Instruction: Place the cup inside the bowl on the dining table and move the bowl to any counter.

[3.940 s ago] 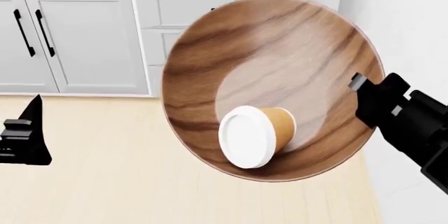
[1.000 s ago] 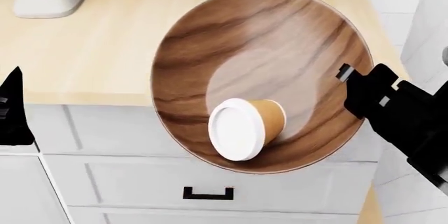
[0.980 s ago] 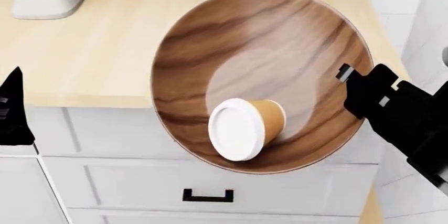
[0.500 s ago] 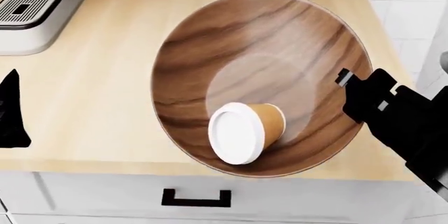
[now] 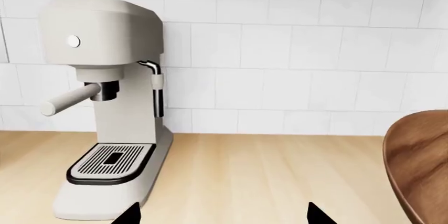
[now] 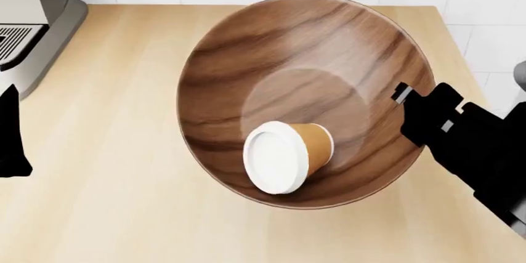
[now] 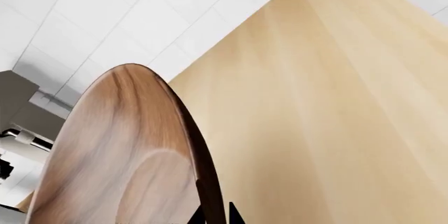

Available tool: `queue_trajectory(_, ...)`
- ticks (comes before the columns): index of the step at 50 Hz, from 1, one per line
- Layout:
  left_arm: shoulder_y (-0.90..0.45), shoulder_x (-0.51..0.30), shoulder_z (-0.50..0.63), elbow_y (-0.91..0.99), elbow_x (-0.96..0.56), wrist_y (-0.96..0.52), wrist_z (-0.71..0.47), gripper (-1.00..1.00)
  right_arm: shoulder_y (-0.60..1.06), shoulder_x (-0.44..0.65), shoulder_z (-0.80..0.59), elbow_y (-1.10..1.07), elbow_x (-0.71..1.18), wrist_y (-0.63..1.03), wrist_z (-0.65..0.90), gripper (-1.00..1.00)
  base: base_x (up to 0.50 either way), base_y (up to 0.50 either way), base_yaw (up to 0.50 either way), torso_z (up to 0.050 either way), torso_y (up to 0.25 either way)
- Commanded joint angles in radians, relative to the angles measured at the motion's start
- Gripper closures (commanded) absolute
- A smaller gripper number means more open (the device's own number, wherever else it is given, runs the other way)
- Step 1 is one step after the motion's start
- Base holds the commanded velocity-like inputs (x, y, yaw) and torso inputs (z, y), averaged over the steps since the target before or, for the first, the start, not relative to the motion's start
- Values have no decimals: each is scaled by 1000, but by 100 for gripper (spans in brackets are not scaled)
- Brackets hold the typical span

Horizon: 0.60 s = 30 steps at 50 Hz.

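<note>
Wooden bowl [image 6: 279, 60] holds the unmarked cup [image 6: 287, 155], gripped by right end effector [image 6: 408, 110].

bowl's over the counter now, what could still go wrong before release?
The cup lies on its side in the tilted bowl; more tilt could roll it out. The right gripper holds only the rim, so the bowl may slip. The espresso machine stands close by on the counter.

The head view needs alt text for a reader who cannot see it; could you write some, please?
A large wooden bowl, gripped at its rim by the right gripper, is over a wood counter; a lidded cup lies on its side inside.
</note>
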Motion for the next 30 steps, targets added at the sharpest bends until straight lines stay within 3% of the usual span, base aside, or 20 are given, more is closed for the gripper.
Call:
queue_trajectory(1, 5, -3, -2, 1, -2, 4, 0, -100, 6, 1, 4, -5, 14, -6, -14, 100, 117, 0, 0, 0, 0)
queue_trajectory(30, 41, -7, -13, 6, -1, 29, 4, -100, -90, -46, -11, -2, -17, -56, -38, 100, 16, 0, 0, 0, 1)
